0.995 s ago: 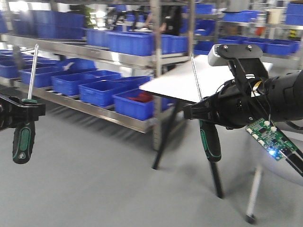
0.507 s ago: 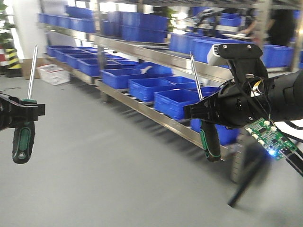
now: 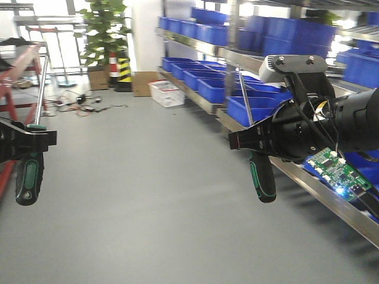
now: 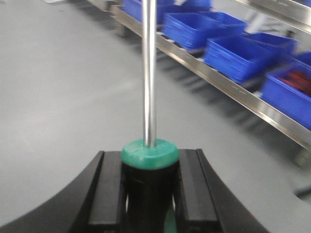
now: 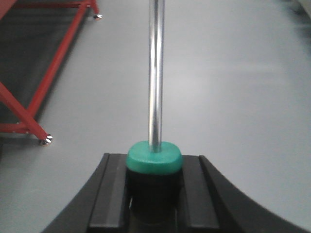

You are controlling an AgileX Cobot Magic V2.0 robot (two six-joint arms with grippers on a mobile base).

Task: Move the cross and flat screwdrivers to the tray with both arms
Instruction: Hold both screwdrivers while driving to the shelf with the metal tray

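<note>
Two alike screwdrivers with black-and-green handles and thin steel shafts are held upright in the air, shafts pointing up. My left gripper (image 3: 34, 139) is shut on the top of one handle (image 3: 28, 180) at the left edge. In the left wrist view its green collar (image 4: 149, 152) sits between the fingers (image 4: 112, 187). My right gripper (image 3: 249, 143) is shut on the other screwdriver (image 3: 263, 177) at centre right. In the right wrist view that collar (image 5: 154, 158) sits between the pads (image 5: 193, 191). I cannot tell which tip is cross or flat. The tray is out of view.
Steel shelving with several blue bins (image 3: 237, 89) runs along the right, close behind the right arm. A red metal frame (image 3: 18, 65) stands at the left, with a potted plant (image 3: 106, 23), a striped bollard (image 3: 124, 70) and a white crate (image 3: 167, 93) at the back. Grey floor (image 3: 148, 195) lies below.
The whole background has swept to the right: the white table has left the view, and the plant and red frame have come in. Both grippers keep their screwdrivers in the same pose.
</note>
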